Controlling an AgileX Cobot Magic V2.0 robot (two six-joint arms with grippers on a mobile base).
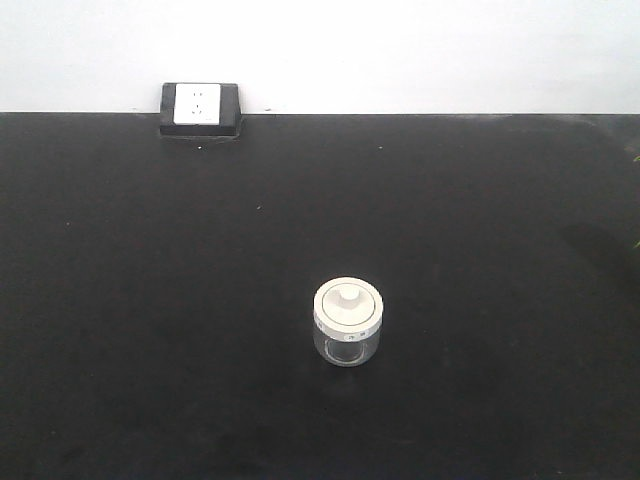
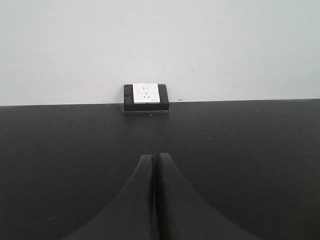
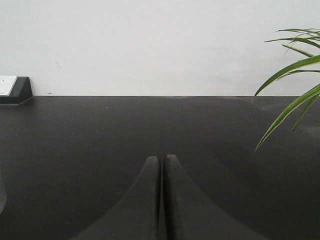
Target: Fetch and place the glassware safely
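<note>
- Item one, for your record: a small squat clear glass jar (image 1: pixel 347 326) with a round off-white lid (image 1: pixel 348 305) and a central knob stood upright on the flat black table (image 1: pixel 150 330); you could see it in the front view, a little right of centre and toward the near edge, and just its edge at the left border of your right wrist view; nothing touched it.
- Item two: a white-and-black socket box (image 1: pixel 200 108) sat at the table's far edge against the pale wall (image 1: pixel 420 50), left of centre in the front view and well apart from the jar; your left wrist view showed it straight ahead (image 2: pixel 146 97); your right wrist view caught only its end at the left border (image 3: pixel 14 89).
- Item three: the left gripper (image 2: pixel 154 159), two dark curved fingers pressed together tip to tip; jaws closed, holding nothing; it hung over bare table and pointed toward the socket box.
- Item four: the right gripper (image 3: pixel 161 159), same dark fingers, only a hairline seam between them; jaws closed, empty; it faced the wall over bare table.
- Item five: long green plant leaves (image 3: pixel 295 75) reached in from the right side of your right wrist view, clear of the gripper.
- Neither gripper appeared in the front view.
</note>
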